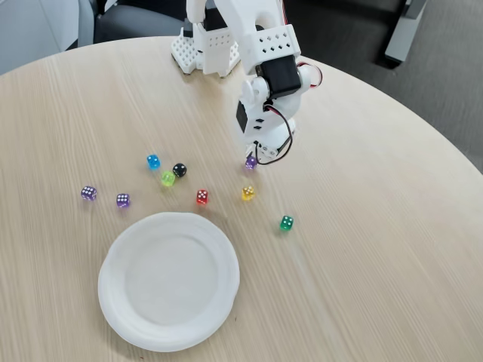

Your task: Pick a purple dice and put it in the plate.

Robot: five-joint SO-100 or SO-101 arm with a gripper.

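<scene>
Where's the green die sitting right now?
In the fixed view the dark green die lies right of the white plate, with the yellow die as its nearest neighbour, up-left.

Your gripper (255, 157) stood down over one purple die (250, 161), jaws hidden. Two more purple dice (88, 193) lay left of the plate's (219, 302) top.

Bare table (377, 226) right of plate (121, 302), scattered dice row (202, 197) beyond its far rim
</scene>
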